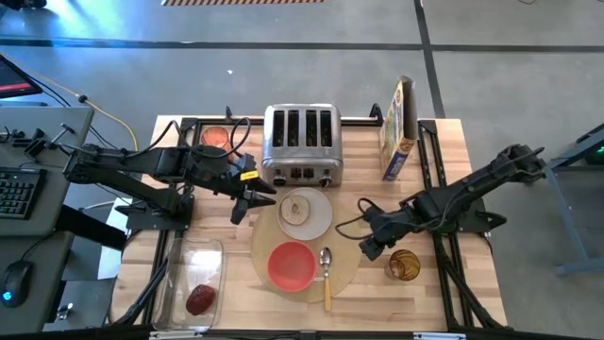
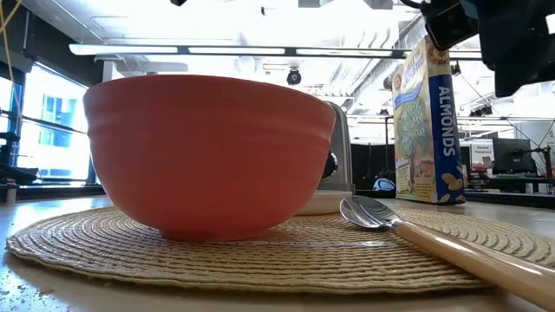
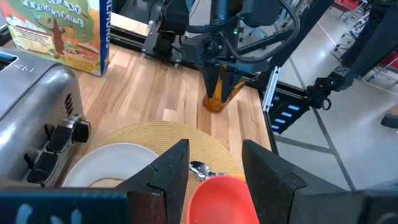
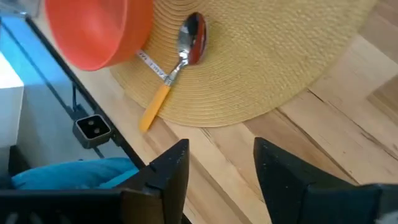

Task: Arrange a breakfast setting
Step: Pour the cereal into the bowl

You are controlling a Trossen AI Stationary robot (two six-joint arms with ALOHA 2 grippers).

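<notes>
A round tan placemat (image 1: 351, 269) lies at the table's middle. On it stand a red bowl (image 1: 292, 263) and a small white plate (image 1: 321, 219) with a round toast slice (image 1: 298, 209). A wooden-handled spoon (image 1: 327, 275) lies to the right of the bowl, bowl end toward the far edge. The dark red fruit (image 1: 200, 298) sits in a clear tub at the near left. My left gripper (image 1: 247, 204) hovers open above the plate's left rim, with nothing between its fingers (image 3: 171, 171). My right gripper (image 1: 370, 251) is open above the table just right of the placemat, fingers (image 4: 171, 168) slanting down over bare wood.
An amber glass (image 1: 404, 265) stands on the table right beside my right gripper. A silver toaster (image 1: 300, 144) and a cereal box (image 1: 398, 127) stand at the far side. The clear tub (image 1: 189, 283) lies at the near left. Bare wood shows at the near right.
</notes>
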